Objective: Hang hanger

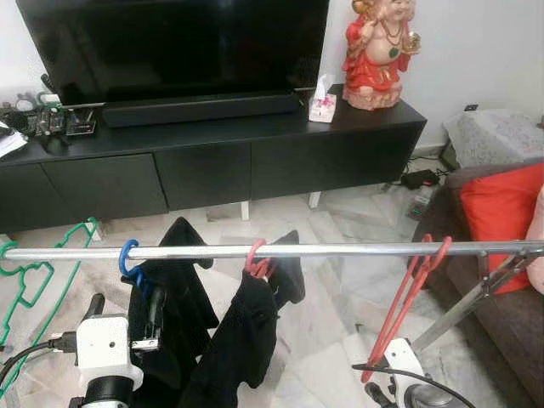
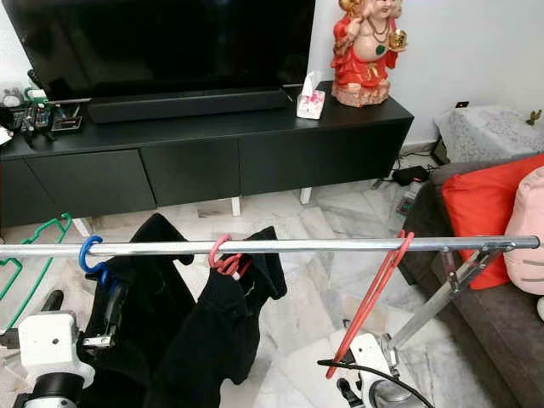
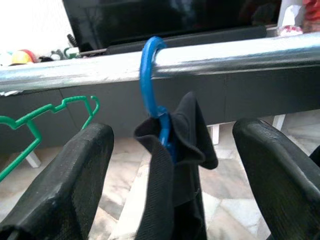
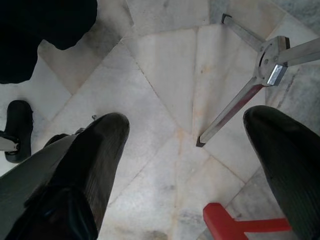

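Note:
A silver rail (image 1: 340, 250) crosses in front of me. A blue hanger (image 1: 127, 257) hooks over it at the left and carries a black garment (image 1: 174, 314). My left gripper (image 1: 125, 308) is open just below that hook, its fingers (image 3: 65, 185) on either side of the garment's bunched top (image 3: 175, 145) without touching it. A pink hanger (image 1: 255, 260) with another black garment (image 1: 242, 340) hangs mid-rail. A bare red hanger (image 1: 408, 297) hangs at the right. My right gripper (image 4: 192, 160) is open, low by the red hanger's bottom (image 4: 235, 225), facing the floor.
A green hanger (image 1: 34, 272) hangs at the rail's left end. The rack's slanted leg (image 1: 467, 302) stands at the right, beside a sofa with a red cushion (image 1: 501, 208). Beyond the marble floor is a black TV console (image 1: 212, 161) with a red statue (image 1: 374, 51).

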Motion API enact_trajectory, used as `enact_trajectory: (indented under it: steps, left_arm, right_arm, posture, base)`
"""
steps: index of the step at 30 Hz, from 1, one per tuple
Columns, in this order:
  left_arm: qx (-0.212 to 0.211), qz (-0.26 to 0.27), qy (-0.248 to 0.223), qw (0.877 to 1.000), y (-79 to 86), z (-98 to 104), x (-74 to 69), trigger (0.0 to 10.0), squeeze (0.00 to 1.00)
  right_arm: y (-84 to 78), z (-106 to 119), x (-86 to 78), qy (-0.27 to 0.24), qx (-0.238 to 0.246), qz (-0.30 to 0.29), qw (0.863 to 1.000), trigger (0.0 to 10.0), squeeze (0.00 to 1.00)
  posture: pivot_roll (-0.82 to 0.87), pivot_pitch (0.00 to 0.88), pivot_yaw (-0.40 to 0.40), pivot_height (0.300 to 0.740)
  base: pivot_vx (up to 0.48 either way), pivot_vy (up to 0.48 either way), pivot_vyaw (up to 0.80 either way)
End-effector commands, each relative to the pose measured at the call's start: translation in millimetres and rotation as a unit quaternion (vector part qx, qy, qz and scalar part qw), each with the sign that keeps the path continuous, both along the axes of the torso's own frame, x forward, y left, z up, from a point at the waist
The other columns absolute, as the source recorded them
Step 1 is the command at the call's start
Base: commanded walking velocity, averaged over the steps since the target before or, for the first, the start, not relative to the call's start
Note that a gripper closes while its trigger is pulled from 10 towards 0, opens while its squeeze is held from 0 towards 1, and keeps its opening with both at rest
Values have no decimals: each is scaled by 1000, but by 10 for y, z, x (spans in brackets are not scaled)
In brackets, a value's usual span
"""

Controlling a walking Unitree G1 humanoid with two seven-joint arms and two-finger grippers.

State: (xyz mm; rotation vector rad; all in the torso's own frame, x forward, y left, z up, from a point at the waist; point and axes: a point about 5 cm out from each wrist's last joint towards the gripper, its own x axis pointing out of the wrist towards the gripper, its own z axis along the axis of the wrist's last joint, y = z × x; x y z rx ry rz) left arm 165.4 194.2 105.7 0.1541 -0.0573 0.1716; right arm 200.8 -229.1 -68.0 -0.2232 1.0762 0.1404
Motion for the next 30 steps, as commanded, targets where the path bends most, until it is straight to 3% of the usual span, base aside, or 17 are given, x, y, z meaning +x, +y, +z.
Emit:
enact_trajectory:
  steps: [1,30]
  left_arm:
    - [10,0,-1,1000,-16,0,-2,10000,0]
    - [4,9,-17,1000,-71,-12,84,10000,0]
  right_arm:
    - [-18,-1,-11,-1,-1,-4,1000,10000,0]
    - [-20,8,6,1,-4,2,1000,10000,0]
  posture:
    - [-6,0,-29,732]
    - [-2,0,-42,732]
  base:
    - [0,0,0]
    - [0,0,0]
